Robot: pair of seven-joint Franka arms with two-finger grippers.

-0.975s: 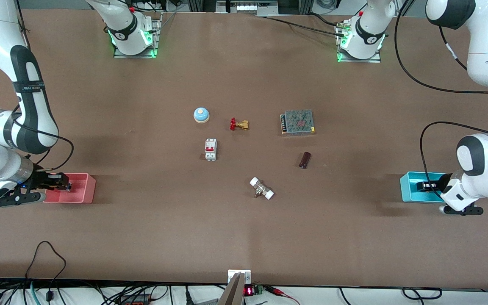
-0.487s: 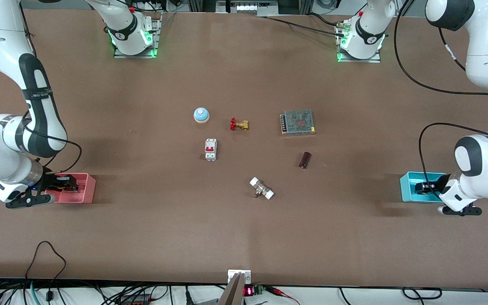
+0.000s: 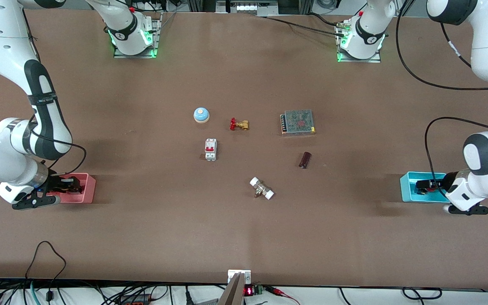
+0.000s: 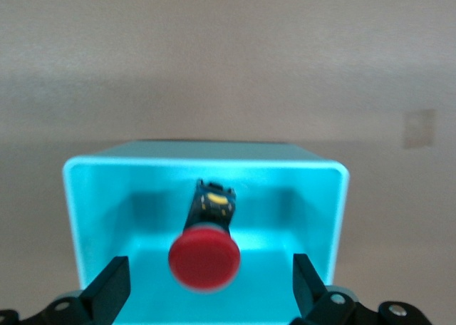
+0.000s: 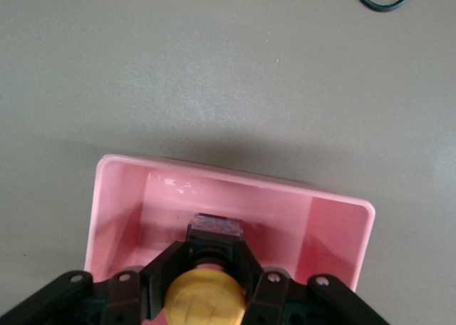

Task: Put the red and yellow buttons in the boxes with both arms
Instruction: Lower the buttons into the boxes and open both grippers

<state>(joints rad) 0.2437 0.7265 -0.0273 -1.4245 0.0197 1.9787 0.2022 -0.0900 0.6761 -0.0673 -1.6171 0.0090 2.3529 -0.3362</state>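
Hanging over the cyan box (image 3: 409,186) at the left arm's end of the table, the left gripper (image 3: 422,185) has its fingers (image 4: 107,291) spread wide, and the left wrist view shows what the front view cannot: the red button (image 4: 205,254) sits between them untouched, inside the box, its black body pointing away from the camera. In the front view only a speck of red shows there.

At the right arm's end of the table, the right gripper (image 3: 69,184) is over the pink box (image 3: 86,189). The right wrist view shows its fingers (image 5: 162,269) closed against the black body of the yellow button (image 5: 206,293), held above the box's floor; the front view hides this button under the gripper.

Between the two boxes lie a white-capped brass fitting (image 3: 262,188), a dark brown cylinder (image 3: 305,159), a white circuit breaker with red switches (image 3: 210,149), a brass valve with red handle (image 3: 239,124), a blue dome bell (image 3: 201,114) and a metal-mesh power supply (image 3: 298,122). The fitting lies nearest the front camera; the bell, valve and supply lie farthest.
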